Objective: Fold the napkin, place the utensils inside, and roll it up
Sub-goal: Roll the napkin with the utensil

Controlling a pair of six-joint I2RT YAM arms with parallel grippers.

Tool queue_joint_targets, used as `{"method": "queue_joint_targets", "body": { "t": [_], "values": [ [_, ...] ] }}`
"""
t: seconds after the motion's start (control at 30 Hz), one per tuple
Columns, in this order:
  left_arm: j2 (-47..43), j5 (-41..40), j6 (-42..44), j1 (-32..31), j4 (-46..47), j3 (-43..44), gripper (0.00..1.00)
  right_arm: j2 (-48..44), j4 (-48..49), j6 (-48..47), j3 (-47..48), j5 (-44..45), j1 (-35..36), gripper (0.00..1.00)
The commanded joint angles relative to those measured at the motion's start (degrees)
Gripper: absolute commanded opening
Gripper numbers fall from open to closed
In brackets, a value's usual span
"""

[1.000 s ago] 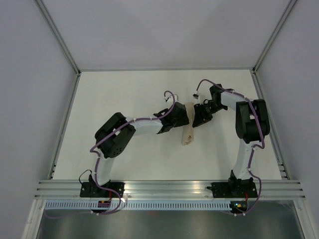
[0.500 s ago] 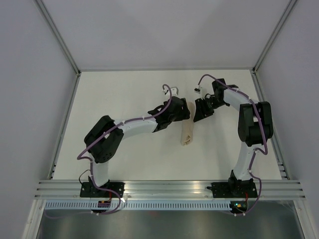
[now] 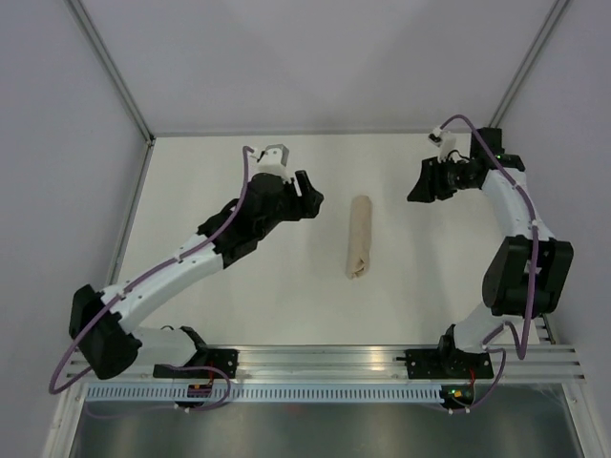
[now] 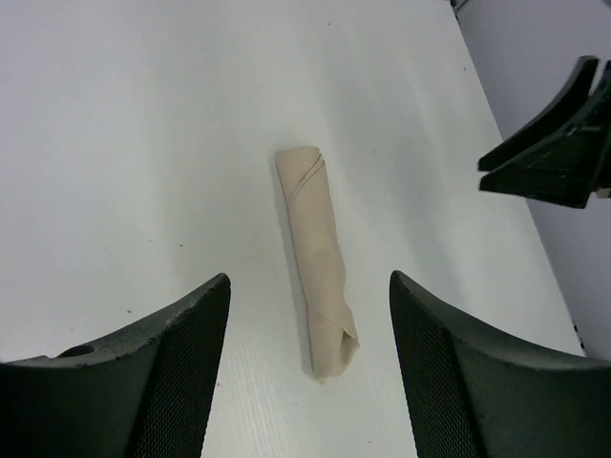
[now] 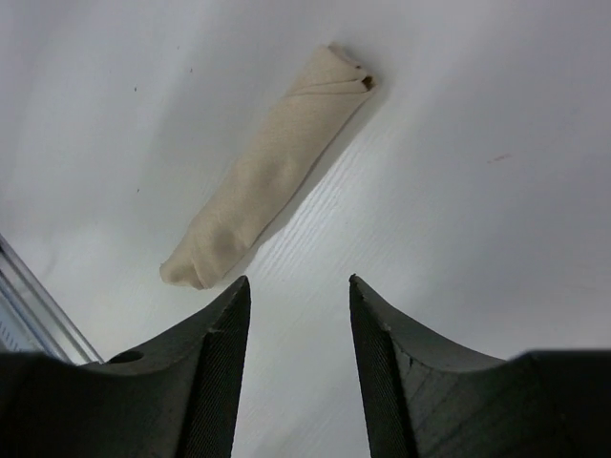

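Note:
The beige napkin [image 3: 359,237] lies rolled into a tight tube on the white table, alone near the middle. It also shows in the left wrist view [image 4: 318,258] and in the right wrist view [image 5: 270,165]. No utensils are visible; whatever is inside the roll is hidden. My left gripper [image 3: 307,197] is open and empty, to the left of the roll and apart from it. My right gripper [image 3: 423,188] is open and empty, to the right of the roll. In the left wrist view the right gripper's fingers [image 4: 549,148] show at the far right.
The white table [image 3: 239,286] is bounded by metal rails [image 3: 124,239] on the left, right and back, with grey walls beyond. The arm bases sit on the rail at the near edge.
Both grippers have let go of the rolled napkin and pulled away from it, the left one to the left and back, the right one to the right and back. The roll now lies free.

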Motion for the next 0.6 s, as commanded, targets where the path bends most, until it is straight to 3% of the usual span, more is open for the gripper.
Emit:
{"method": "queue_joint_targets", "body": {
  "t": [0.0, 0.2, 0.57],
  "values": [
    [-9.6, 2.3, 6.4, 1.3, -7.2, -2.6, 0.73, -9.3, 1.6, 1.0, -1.1, -0.2, -3.9, 0.53],
    [-19.6, 3.1, 10.7, 2.9, -12.6, -6.6, 0.75, -23.4, 5.2, 2.2, -7.4, 3.3, -11.5, 0.59],
    [-26.8, 3.7, 12.1, 3.2, -14.6, -9.9, 0.77, -30.0, 10.4, 6.3, -11.3, 5.6, -13.5, 0.63]
  ]
}}
